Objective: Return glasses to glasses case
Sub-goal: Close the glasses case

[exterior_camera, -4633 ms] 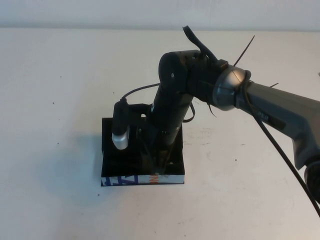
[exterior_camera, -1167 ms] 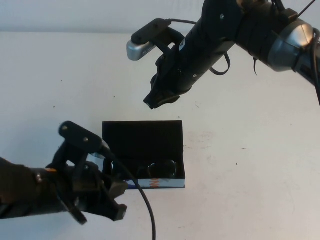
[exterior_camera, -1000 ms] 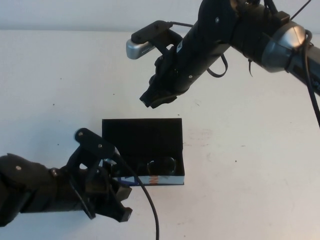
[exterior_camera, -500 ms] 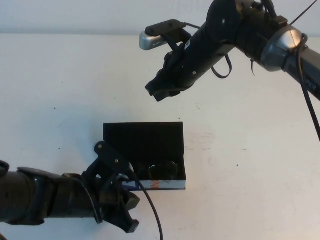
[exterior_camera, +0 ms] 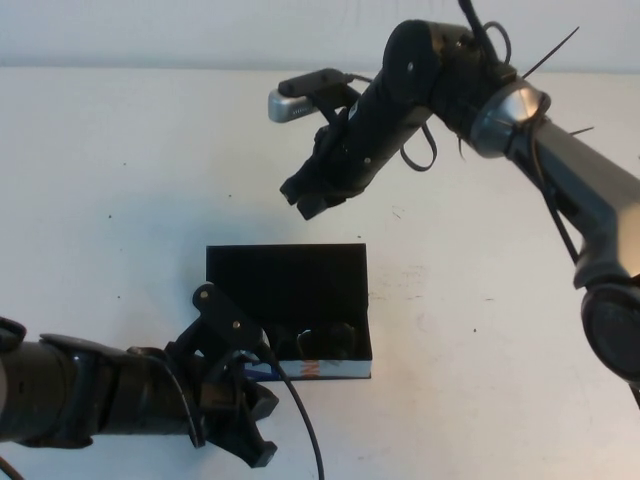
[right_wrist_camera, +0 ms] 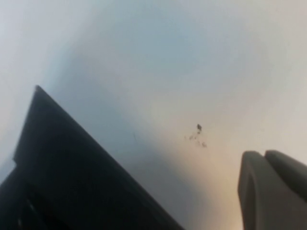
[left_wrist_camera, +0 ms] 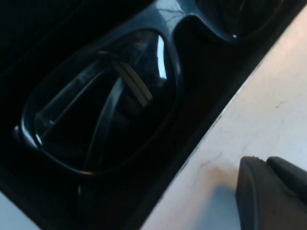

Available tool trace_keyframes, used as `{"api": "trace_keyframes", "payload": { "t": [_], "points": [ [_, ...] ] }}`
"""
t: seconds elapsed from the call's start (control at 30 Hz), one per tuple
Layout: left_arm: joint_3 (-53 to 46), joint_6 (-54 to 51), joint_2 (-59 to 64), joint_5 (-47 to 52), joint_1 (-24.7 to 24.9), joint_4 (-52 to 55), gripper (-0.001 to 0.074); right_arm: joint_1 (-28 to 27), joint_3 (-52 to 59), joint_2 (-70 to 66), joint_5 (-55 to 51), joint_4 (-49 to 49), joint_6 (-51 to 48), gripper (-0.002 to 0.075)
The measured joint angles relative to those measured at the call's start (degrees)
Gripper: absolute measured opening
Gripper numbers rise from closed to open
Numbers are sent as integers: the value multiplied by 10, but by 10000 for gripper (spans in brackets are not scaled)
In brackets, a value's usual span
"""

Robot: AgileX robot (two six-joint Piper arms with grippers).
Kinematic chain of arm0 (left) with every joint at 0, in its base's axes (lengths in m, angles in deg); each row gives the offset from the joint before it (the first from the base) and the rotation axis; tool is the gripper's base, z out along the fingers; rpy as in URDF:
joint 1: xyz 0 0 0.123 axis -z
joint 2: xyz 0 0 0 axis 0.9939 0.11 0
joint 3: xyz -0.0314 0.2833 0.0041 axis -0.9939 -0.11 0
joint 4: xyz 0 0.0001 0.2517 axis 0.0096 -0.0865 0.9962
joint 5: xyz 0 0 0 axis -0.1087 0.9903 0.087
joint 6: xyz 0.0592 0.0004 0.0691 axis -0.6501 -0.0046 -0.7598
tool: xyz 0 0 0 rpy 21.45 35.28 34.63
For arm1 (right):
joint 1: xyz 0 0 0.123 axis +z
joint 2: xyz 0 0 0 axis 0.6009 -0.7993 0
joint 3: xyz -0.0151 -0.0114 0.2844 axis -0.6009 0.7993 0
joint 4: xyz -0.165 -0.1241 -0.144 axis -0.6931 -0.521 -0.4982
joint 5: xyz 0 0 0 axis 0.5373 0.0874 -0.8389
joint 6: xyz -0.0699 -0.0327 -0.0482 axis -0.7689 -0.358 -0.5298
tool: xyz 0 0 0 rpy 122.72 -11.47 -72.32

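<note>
Black glasses case [exterior_camera: 287, 283] holds the glasses [exterior_camera: 318, 340]; print on its edge unreadable.

No readable text anywhere. glasses case [exterior_camera: 287, 283] front edge has blue/white/orange print, mostly hidden behind the left gripper [exterior_camera: 245, 425], not legible. Nothing on the arms reads either.

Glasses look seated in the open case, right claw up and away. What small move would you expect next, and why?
Probably the right claw, with the left one low at the case's front left corner, reaches for the raised lid to fold it shut. The glasses already lie inside, arms folded, and the right claw hangs shut above the table behind the case, holding nothing.
</note>
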State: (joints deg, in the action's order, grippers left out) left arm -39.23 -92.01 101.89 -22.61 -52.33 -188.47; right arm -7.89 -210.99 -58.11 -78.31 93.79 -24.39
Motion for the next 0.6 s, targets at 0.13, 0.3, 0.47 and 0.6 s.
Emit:
{"api": "trace_keyframes", "payload": {
  "t": [0.13,0.3,0.47,0.6],
  "points": [
    [0,-1,0,-1,0,-1,-1,-1,-7,-22,-17,0,3,-11],
    [0,-1,0,-3,1,-2,-1,-1,-8,-35,-27,-1,3,-11],
    [0,-2,0,-8,1,-2,-1,-1,-8,-36,-27,3,3,-11],
    [1,-2,0,-12,1,-4,-1,-1,-8,-36,-27,13,3,-11]
  ]
}}
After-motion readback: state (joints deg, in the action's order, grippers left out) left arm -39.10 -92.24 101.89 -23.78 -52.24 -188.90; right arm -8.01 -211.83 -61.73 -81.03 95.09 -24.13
